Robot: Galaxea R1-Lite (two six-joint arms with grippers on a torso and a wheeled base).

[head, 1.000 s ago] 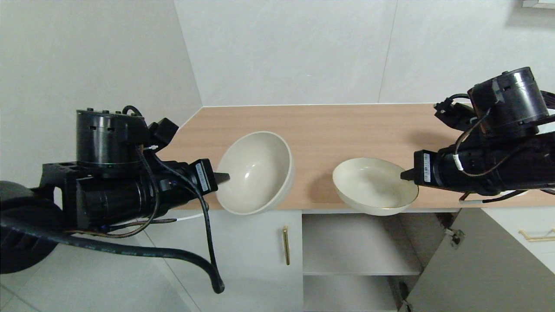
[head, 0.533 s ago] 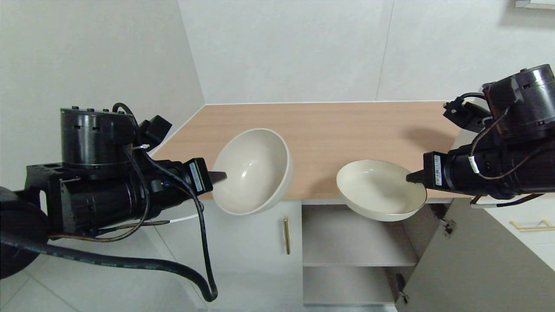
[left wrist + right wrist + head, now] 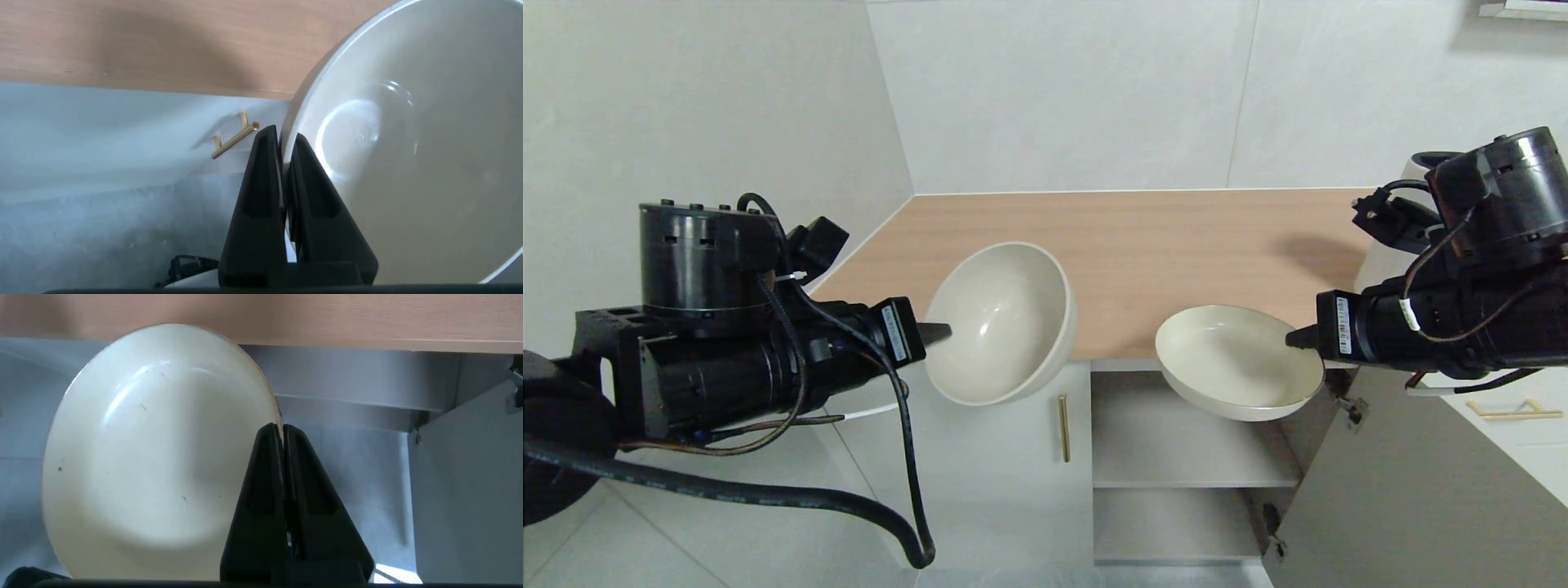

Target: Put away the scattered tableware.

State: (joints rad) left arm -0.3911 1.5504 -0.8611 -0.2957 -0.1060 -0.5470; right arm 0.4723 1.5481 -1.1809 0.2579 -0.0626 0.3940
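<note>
A deep cream bowl (image 3: pixel 1003 322) hangs in the air at the counter's front left, tilted toward me. My left gripper (image 3: pixel 938 331) is shut on its rim; in the left wrist view both fingers of the left gripper (image 3: pixel 282 155) pinch the deep bowl's (image 3: pixel 409 155) edge. A shallower cream bowl (image 3: pixel 1237 359) hangs in front of the open cabinet, level with its top. My right gripper (image 3: pixel 1294 336) is shut on its right rim. The right wrist view shows the right gripper (image 3: pixel 282 437) clamping the shallow bowl (image 3: pixel 159 457).
The wooden countertop (image 3: pixel 1143 245) runs along the white wall. Below it an open cabinet (image 3: pixel 1188 441) shows two shelves, its door (image 3: pixel 1413 498) swung out to the right. A closed door with a gold handle (image 3: pixel 1062 427) is on the left. A gold drawer handle (image 3: pixel 1507 408) sits far right.
The whole head view has shifted: counter edge and cabinet now sit higher and slightly farther. Both bowls stay held; the shallow bowl now hangs in front of the cabinet opening rather than the counter.
</note>
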